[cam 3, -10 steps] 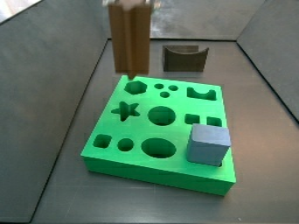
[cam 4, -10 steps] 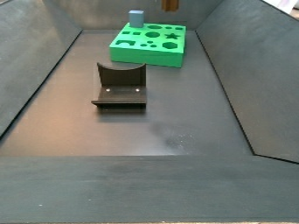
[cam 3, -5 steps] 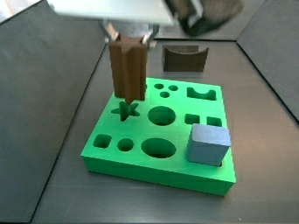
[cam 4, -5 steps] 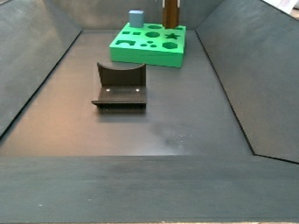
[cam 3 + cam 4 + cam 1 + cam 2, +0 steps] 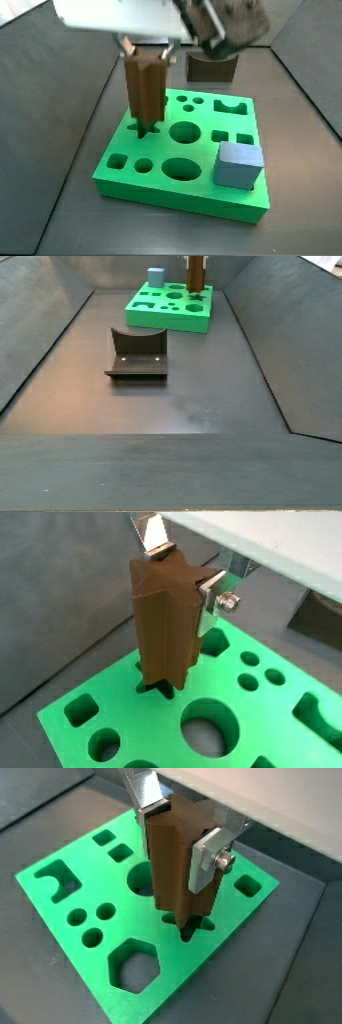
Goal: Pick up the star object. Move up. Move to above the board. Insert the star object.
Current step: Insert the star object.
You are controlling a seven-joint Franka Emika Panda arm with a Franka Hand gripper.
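Your gripper fingers clamp the star object just above the board; align its ridges with the star hole, descend straight.

Even, soft light (slightly blurry, low-resolution)

You see the star object, a tall brown ridged prism, upright in the gripper, its foot at the star-shaped hole of the board. The board, a bright green slab with many cut-outs, lies flat on the table.
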